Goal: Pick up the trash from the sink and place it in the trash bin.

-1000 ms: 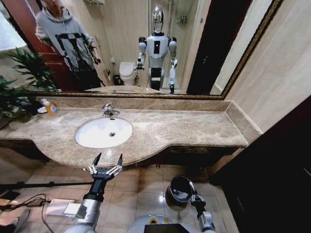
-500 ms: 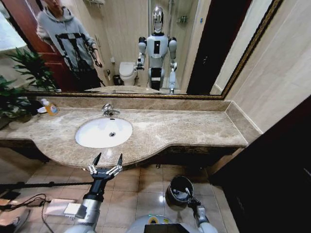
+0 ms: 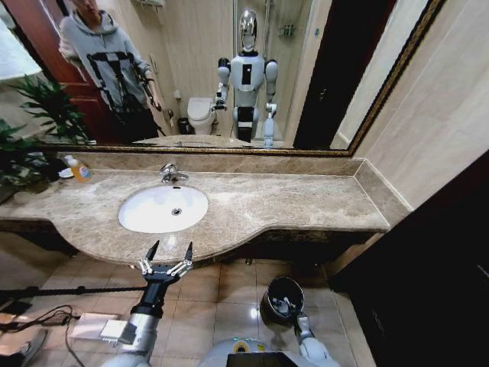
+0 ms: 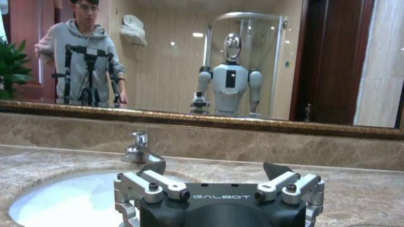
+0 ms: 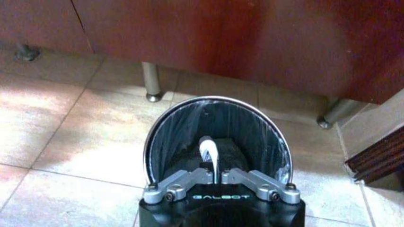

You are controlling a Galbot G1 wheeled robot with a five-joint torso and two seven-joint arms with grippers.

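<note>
1. Down on the tiled floor, the trash bin is a small round black one with a shiny rim and a dark crinkled liner; it stands just ahead of the right gripper, close to the wooden cabinet front and its metal legs.
2. One piece of trash, a slim white tube, stands upright from that gripper's tips and sits over the bin's mouth.
3. Right gripper: its fingers are pressed together on the lower end of the white tube, pinching it.
4. Left gripper: fingers spread wide and holding nothing, hovering in front of the bench edge, with the sink just beyond its tips.
5. That sink is a white oval basin with a central drain and a chrome faucet at its far side, set in beige marble; its visible bowl looks bare.
6. Seen from the head view, the bin sits low on the floor with the right arm reaching to it, but the grip itself is too small to read there; the right wrist view makes the pinch on the tube plain.
7. From the left wrist view, the spread left gripper faces the faucet and basin rim at bench height.
</note>
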